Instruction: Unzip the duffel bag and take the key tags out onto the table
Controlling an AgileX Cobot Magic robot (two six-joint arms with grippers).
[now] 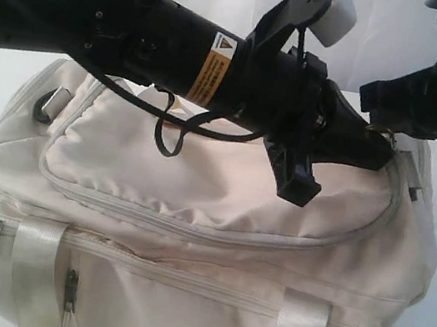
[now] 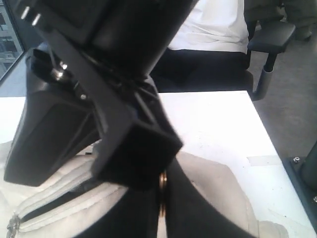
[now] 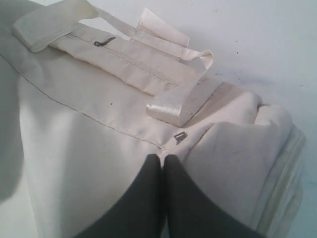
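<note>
Duffel bag (image 1: 210, 213) lies on the table (image 3: 257, 39); key tags unseen, presumably inside. Left gripper (image 2: 162, 193) works at its far right corner, fingers pinching a brass ring (image 2: 161, 184), likely the zip pull. Right gripper (image 3: 162, 158) has its fingers pressed together on the fabric alongside, perhaps steadying the bag.

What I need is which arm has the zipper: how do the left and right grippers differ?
The left gripper pinches a brass ring; the right gripper meets on the duffel bag seam, gripping no metal. The left reaches across the bag's top; the right sits at its end. Both are shut.
</note>
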